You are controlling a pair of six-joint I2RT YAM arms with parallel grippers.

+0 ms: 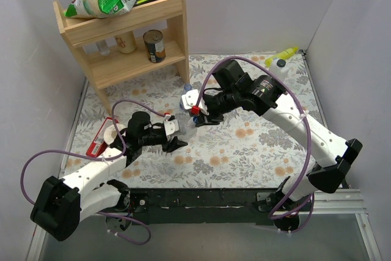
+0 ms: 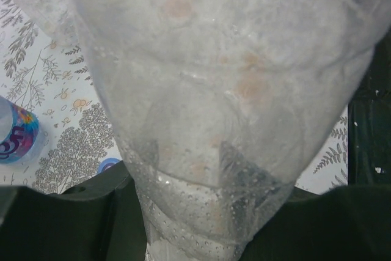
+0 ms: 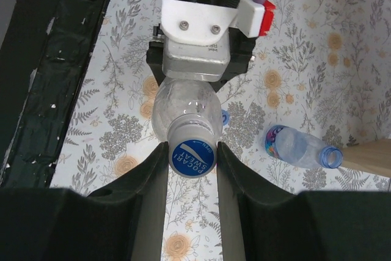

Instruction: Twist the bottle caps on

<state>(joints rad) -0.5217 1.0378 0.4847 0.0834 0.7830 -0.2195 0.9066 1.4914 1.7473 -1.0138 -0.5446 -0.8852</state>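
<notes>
**Cap on the neck, twist in hand**

From above, your left gripper (image 1: 173, 143) faced your right gripper (image 1: 198, 116). The left wrist showed the clear bottle (image 2: 226, 120) clamped in its jaws. The right wrist showed fingers closed on its cap (image 3: 192, 157); you probably needed it square while turning. Count: two bottles, including the labelled bottle (image 3: 299, 148) lying farther off, and two caps, one a loose cap (image 3: 225, 117).

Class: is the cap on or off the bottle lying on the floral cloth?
Off. In the right wrist view the lying bottle has a bare open mouth; a loose blue cap rests apart from it.
</notes>
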